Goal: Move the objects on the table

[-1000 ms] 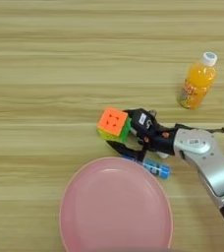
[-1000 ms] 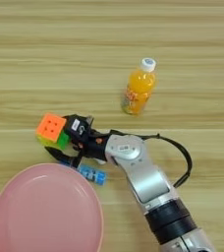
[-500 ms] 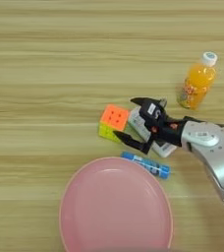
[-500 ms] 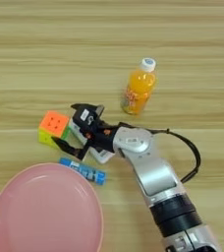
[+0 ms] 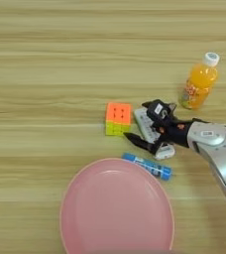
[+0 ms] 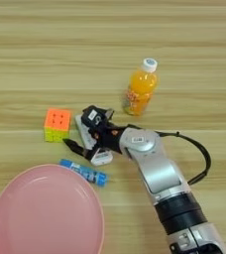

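Landmark: the cube is sitting flat on the table, orange face up and yellow-green side facing the viewer; every place below is being given relative to it.
Remote: the remote is lying just right of the cube, a narrow gap apart from it, running slantwise from its upper end near the cube's level down and away to the right.
Gripper: the right gripper is reaching in from the right of the cube, its two black fingers spread around the remote, one finger showing at the remote's upper end and the other at its lower left side; whether the pads are pressing on the remote I cannot tell.
Arm: the silver forearm is stretching away from the cube toward the lower right, with a black cable looping beside it.
Bottle: the bottle is standing upright well to the right of the cube and a little farther back, white cap on top.
Blue stick: a small blue stick is lying below and right of the cube, just beneath the remote, tilted.
Plate: the pink plate is resting well below the cube, its upper rim near the blue stick.
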